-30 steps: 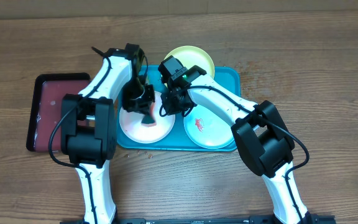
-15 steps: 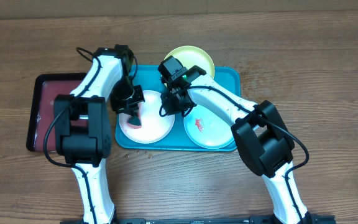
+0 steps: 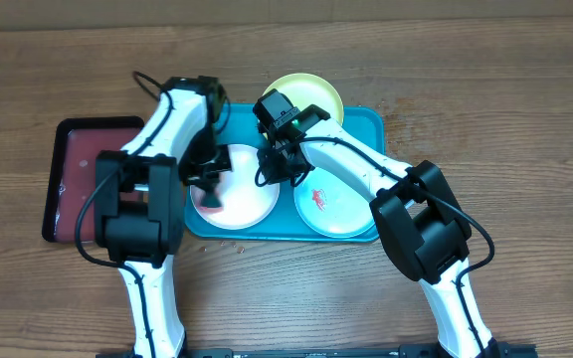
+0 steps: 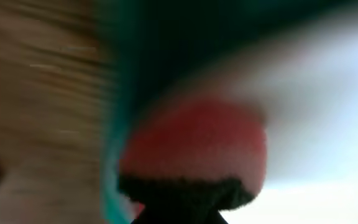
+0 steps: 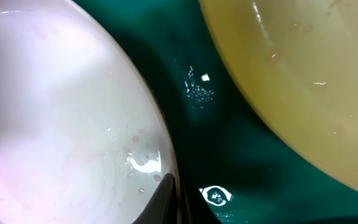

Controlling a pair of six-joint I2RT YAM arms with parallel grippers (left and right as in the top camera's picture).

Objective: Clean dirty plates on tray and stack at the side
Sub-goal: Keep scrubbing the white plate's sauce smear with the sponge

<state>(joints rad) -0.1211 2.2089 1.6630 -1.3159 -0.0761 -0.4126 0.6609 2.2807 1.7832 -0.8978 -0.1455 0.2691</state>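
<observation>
Scene from above and from both wrists: a wiping stroke on the near-left plate. Nearest you, in the front row of the tray point(image 3: 366, 127), the white plate point(image 3: 247, 204) lies on the left and the pale mint plate point(image 3: 338, 214) on the right, just beside each other; the mint plate carries a red smear point(image 3: 318, 199) not yet wiped.

Over the left part of the white plate, the left hand point(image 3: 210, 182) is pinched on a red wiping pad point(image 3: 214, 198); the left wrist view, though blurred, shows the pad against the white surface close to the tray wall. The right hand point(image 3: 275, 167) pinches the white plate's right rim between its two fingertips.

To do this step well, you would likely press the pad flat and sweep it across the whole face rather than one patch; let the right hand steady the rim so the plate neither slides nor tips. The plate looks wet and slick, so moderate pressure seems wise.

Farther off, the yellow-green plate point(image 3: 306, 94) sits at the tray's far edge, overhanging the rim; it and the mint plate wait their turn, and nothing is stacked at the side. A dark red tray point(image 3: 73, 159) lies left of the blue one; beneath both runs a brown wood-grain tabletop point(image 3: 505, 89); of the room beyond it almost nothing shows.
</observation>
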